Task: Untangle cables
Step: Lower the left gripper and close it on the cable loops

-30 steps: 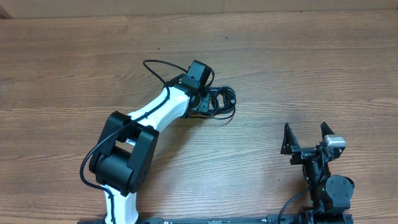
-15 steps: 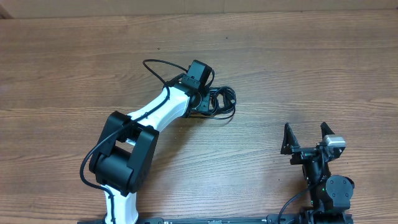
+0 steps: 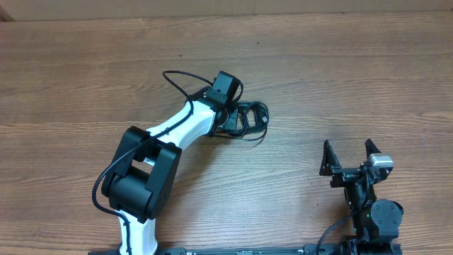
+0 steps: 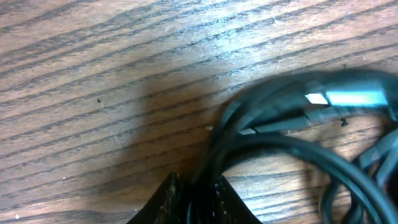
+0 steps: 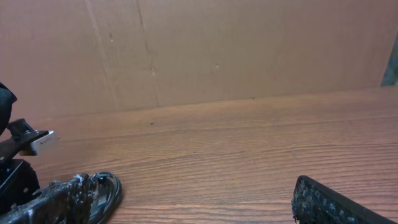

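**Left jaws pinched on the cable bundle, right jaws wide apart**

From the left of the brown wood-grain counter (image 3: 71, 92), the white-and-black left arm (image 3: 177, 127) reaches up and to the right, toward the middle. Its left gripper (image 3: 233, 119) is down at the near edge of the thin black cables (image 3: 256, 115). They lie bundled in loose loops on the counter, just right of the wrist. In the wrist view the jaws stand nearly together, with one black strand pinched between the two dark fingertips (image 4: 166, 198). A silver-tipped plug (image 4: 348, 98) shows blurred among the loops. Well to the right, near the counter's front edge, the right gripper (image 3: 347, 144) sits apart from the cables, its jaws spread wide and holding nothing
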Tool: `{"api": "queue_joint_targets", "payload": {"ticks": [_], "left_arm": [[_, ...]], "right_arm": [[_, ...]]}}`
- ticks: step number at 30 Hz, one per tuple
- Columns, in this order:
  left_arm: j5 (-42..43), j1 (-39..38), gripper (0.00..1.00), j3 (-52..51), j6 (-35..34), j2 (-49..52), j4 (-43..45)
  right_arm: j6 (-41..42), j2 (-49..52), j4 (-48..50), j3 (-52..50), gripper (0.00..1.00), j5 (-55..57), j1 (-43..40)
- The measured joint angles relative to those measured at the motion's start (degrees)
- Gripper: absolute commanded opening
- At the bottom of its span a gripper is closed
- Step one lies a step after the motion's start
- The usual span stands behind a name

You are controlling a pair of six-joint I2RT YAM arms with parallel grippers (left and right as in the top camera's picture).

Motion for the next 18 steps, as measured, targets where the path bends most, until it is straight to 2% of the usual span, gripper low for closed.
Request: {"api": "queue_joint_targets", "payload": {"ticks": [18], "left_arm": [[0.02,0.0,0.04,0.04,0.33,0.09,-0.74]], "right_arm": [[0.0,0.0,-0.02,0.0,1.0,0.0,0.0]]}}
